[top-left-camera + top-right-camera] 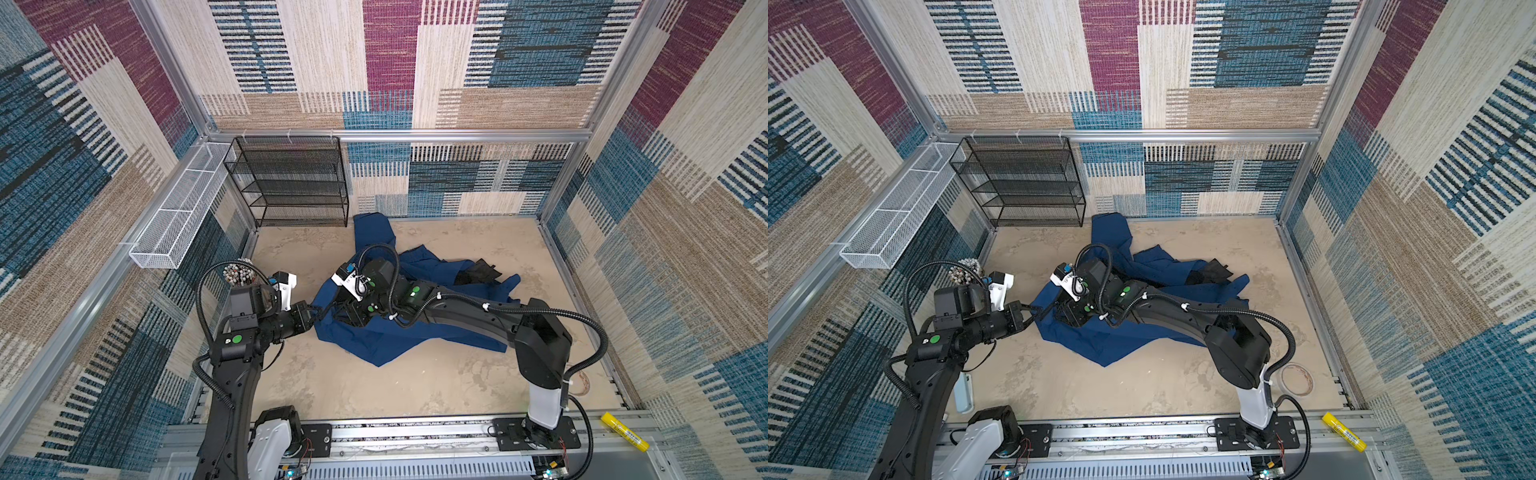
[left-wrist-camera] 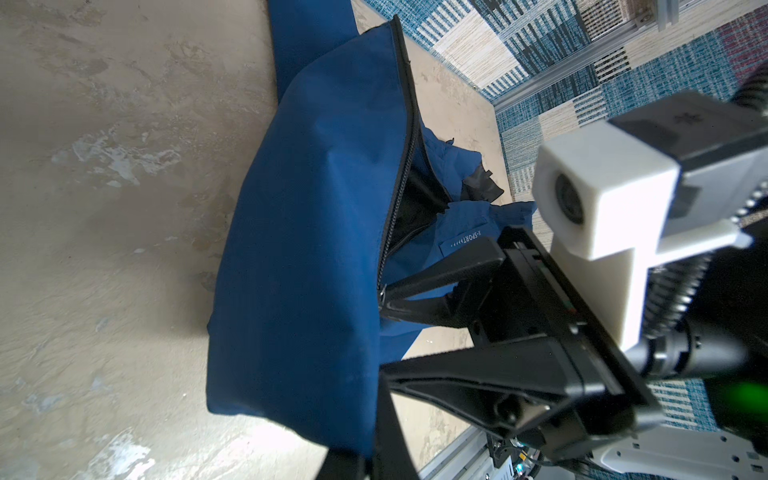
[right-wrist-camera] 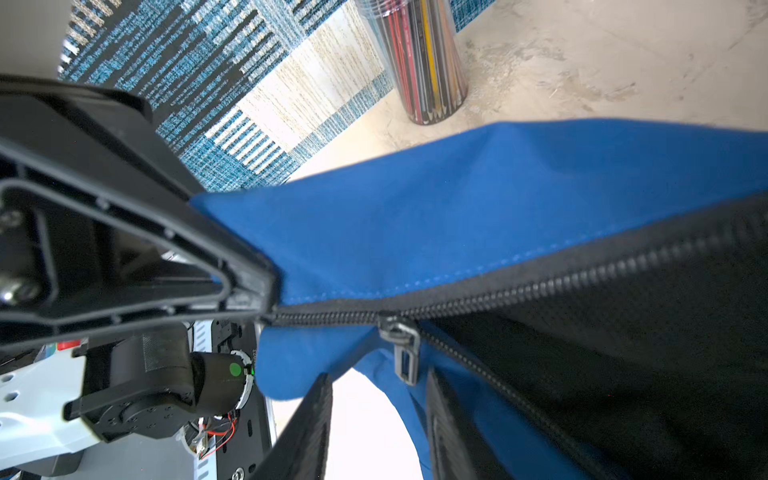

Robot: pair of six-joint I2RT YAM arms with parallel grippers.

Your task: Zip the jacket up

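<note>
The jacket [image 1: 374,336] lies crumpled mid-surface [image 1: 415,382], one end reaching toward a black wire-mesh rack [image 1: 291,183] at the back wall. The right arm [image 1: 457,309] crosses it and hides its middle in both top views. A clear tube [image 3: 428,62] of pencils stands near the left hand [image 1: 316,311], which is clamped on the hem at the zipper's [image 3: 582,274] foot. The right hand [image 3: 379,374] has its fingers apart, the metal pull [image 3: 403,353] between them. The cloth is smooth blue, the lining [image 3: 623,353] black mesh, the surface mottled beige.
</note>
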